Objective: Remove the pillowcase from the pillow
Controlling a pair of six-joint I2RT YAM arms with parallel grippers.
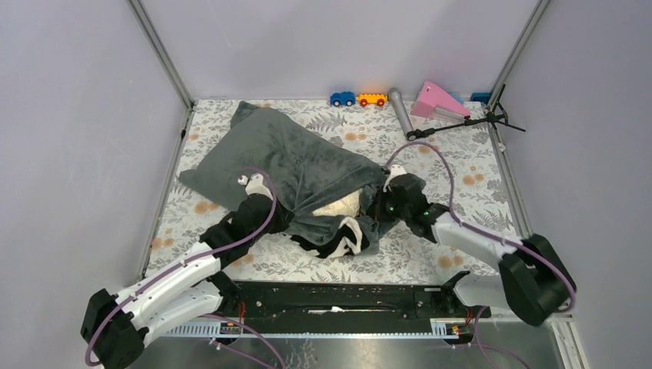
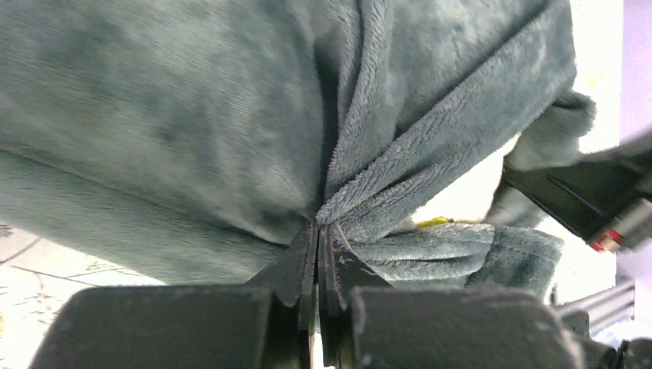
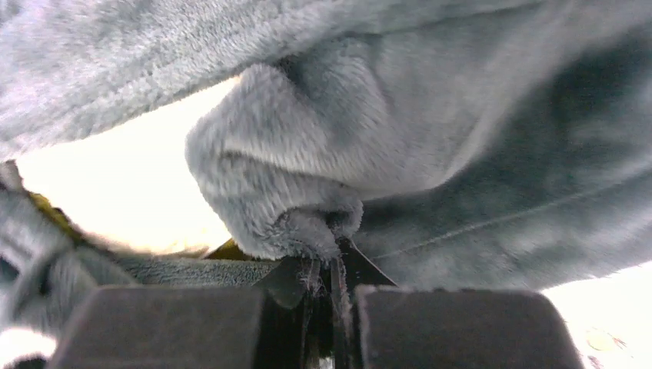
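Note:
The pillowcase (image 1: 288, 154), grey-green plush, lies diagonally over the pillow in the top view. Its near end is bunched, with zebra stripes (image 1: 342, 238) turned out. The cream pillow (image 1: 338, 206) peeks out of the open near end. My left gripper (image 1: 281, 206) is shut on a pinch of plush; in the left wrist view (image 2: 317, 231) the fabric fans out from the tips. My right gripper (image 1: 377, 204) is shut on a fold of the pillowcase hem, also seen in the right wrist view (image 3: 332, 247). The pillow shows bright there (image 3: 131, 192), with a yellow band (image 3: 227, 250) below.
At the table's back edge stand a blue toy car (image 1: 342, 98), an orange toy car (image 1: 372, 99), a grey cylinder (image 1: 400, 109), a pink wedge (image 1: 437, 100) and a small black tripod (image 1: 461, 123). Metal frame posts (image 1: 165, 58) flank the floral tablecloth.

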